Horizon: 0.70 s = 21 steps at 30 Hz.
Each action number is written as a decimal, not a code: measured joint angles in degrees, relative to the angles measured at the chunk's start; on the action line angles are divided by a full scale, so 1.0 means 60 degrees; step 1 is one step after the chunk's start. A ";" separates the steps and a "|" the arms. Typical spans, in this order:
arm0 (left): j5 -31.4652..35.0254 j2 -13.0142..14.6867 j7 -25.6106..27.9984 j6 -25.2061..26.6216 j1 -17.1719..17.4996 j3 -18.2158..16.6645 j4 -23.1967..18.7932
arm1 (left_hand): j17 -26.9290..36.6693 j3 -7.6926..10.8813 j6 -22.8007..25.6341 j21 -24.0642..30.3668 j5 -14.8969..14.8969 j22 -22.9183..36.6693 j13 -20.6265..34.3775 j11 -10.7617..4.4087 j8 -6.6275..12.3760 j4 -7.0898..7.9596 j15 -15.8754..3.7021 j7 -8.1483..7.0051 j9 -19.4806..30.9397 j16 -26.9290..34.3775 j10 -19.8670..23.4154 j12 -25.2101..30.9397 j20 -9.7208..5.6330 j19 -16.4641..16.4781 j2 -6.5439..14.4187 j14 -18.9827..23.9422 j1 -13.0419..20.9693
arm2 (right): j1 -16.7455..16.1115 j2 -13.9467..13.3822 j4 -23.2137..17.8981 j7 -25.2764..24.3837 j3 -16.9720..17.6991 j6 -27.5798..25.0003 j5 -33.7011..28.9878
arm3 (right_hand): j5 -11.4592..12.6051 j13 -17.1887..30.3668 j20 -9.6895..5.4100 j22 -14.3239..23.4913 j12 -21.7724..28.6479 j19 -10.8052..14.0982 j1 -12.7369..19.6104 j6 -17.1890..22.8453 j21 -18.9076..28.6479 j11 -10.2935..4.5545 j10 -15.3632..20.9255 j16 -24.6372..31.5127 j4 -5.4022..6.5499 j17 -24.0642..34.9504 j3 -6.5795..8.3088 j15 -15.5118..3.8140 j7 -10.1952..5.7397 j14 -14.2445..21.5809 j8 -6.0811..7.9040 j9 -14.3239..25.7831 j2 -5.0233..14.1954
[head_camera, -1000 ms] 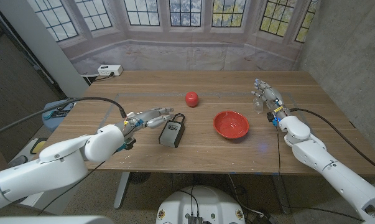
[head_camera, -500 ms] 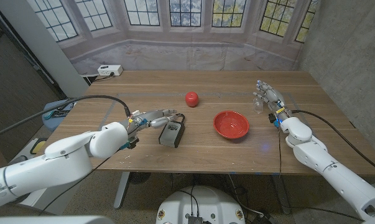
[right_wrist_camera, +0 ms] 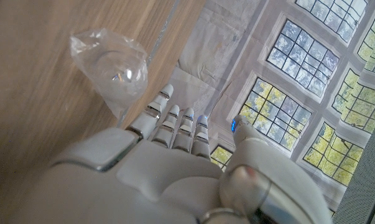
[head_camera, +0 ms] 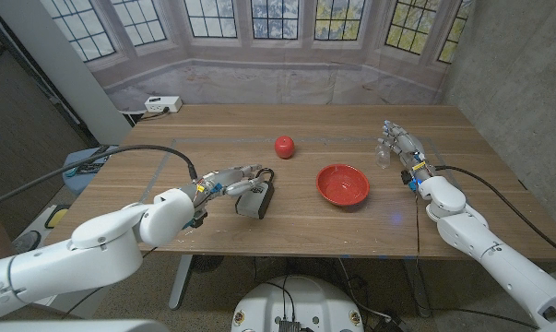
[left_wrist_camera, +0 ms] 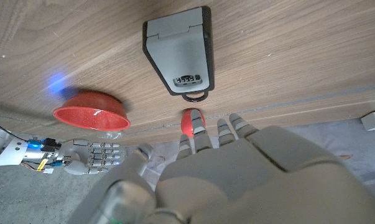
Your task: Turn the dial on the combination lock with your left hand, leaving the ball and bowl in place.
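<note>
The left hand [head_camera: 227, 181] had crept forward over the last second, its spread, empty fingers now reaching over the combination lock [head_camera: 255, 198] near the worktop's [head_camera: 213, 129] front edge. Beyond, bowl [head_camera: 342, 183] and ball [head_camera: 284, 146] sat undisturbed; the right hand [head_camera: 402, 148] waited open.

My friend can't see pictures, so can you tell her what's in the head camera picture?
The robot's left hand reaches over a grey combination lock lying on a wooden table. A red bowl sits to the lock's right and a small red ball lies farther back. The right hand waits near the table's right side, fingers apart, beside a clear plastic cup.
</note>
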 measured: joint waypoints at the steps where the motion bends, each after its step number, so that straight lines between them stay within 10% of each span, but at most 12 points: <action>1: 0.0000 0.0000 0.0000 0.0000 -0.0009 0.0090 -0.0036 | 0.0000 0.0000 -0.0028 -0.0001 0.0000 0.0000 0.0000 0.0000 0.0000 0.0000 0.0000 0.0027 0.0000 -0.0021 0.0000 -0.0002 -0.0009 -0.0047 0.0000 0.0000 0.0000 | 0.0000 0.0000 0.0000 0.0020 0.0000 0.0017 0.0007 | 0.0000 0.0000 0.0000 0.0000 0.0000 0.0000 0.0000 0.0000 0.0000 0.0000 0.0000 0.0000 0.0000 0.0000 0.0000 0.0000 0.0000 0.0000 0.0000 0.0000 0.0000; 21: 0.2042 -0.0489 0.0218 0.0782 -0.0103 0.1119 -0.0010 | 0.0001 -0.0146 -0.1001 -0.0001 0.0000 0.0024 0.0002 -0.0026 0.0003 0.0067 -0.0186 0.0514 0.0028 -0.0028 0.0316 -0.0271 -0.0505 -0.1049 0.0077 -0.0259 -0.0076 | 0.0326 0.0146 0.0637 0.0422 -0.0089 0.0200 0.0114 | 0.0000 0.0000 0.0000 0.0000 0.0000 0.0000 0.0000 0.0000 0.0000 0.0000 0.0000 0.0000 0.0000 -0.0001 0.0000 0.0000 0.0000 0.0000 0.0000 0.0000 0.0000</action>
